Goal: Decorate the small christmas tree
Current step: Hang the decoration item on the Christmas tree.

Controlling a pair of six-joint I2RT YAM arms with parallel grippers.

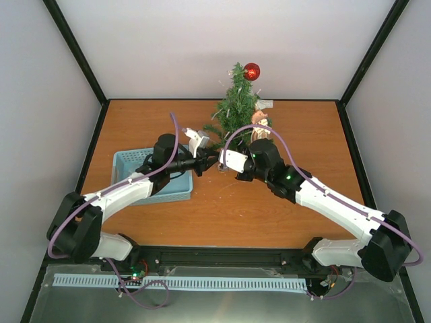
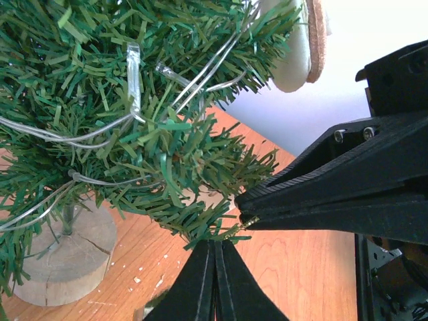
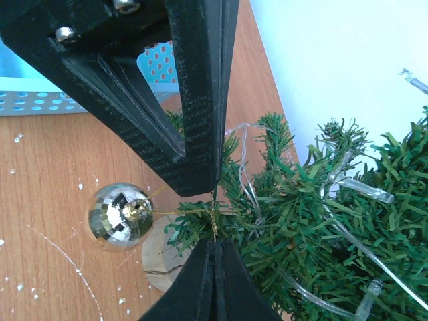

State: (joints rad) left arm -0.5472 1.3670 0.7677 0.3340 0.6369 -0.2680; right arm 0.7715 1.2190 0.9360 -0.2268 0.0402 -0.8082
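The small christmas tree (image 1: 236, 108) stands at the back middle of the table, on a round pale base (image 2: 63, 257). My left gripper (image 1: 210, 161) and right gripper (image 1: 221, 163) meet tip to tip at a low front branch. In the right wrist view a silver mirror ball (image 3: 120, 215) hangs on a gold string (image 3: 212, 224). The string is stretched between the shut right gripper (image 3: 214, 242) and the shut left gripper (image 3: 215, 190), across the branch tip. In the left wrist view, needles and the string come out of the shut left gripper (image 2: 215, 242).
A blue perforated basket (image 1: 145, 178) sits left of the tree, under my left arm. A red ball (image 1: 251, 70) hangs near the treetop and a small figure ornament (image 1: 259, 121) on the right side. A clear light wire (image 2: 134, 67) winds through the branches. White walls close the back.
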